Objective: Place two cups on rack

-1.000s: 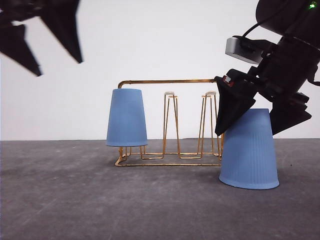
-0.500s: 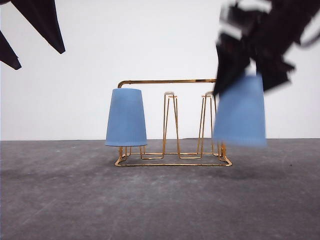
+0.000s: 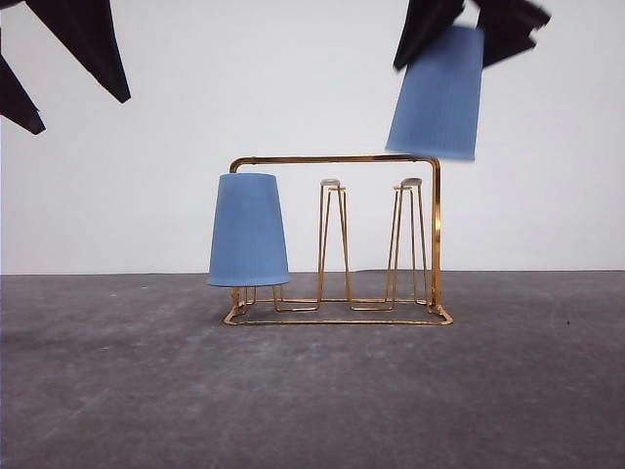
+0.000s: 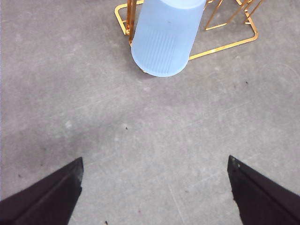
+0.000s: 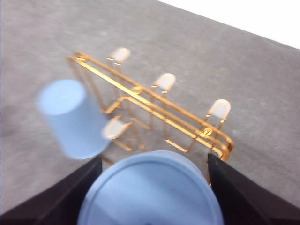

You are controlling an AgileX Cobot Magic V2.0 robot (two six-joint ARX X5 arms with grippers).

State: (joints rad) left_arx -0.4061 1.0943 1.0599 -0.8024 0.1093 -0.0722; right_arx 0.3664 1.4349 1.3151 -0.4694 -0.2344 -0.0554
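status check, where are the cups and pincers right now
Right pincer shut on second cup, above the rack. Left pincer open, empty. First cup racked. Middle prongs free.

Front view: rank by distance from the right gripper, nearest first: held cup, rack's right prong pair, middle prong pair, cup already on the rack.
From the right gripper:
1. Held cup, gripped, above the rack's right end.
2. Right prong pair, just below that cup.
3. Middle prong pair, rack centre.
4. Racked cup, inverted at the rack's left end.
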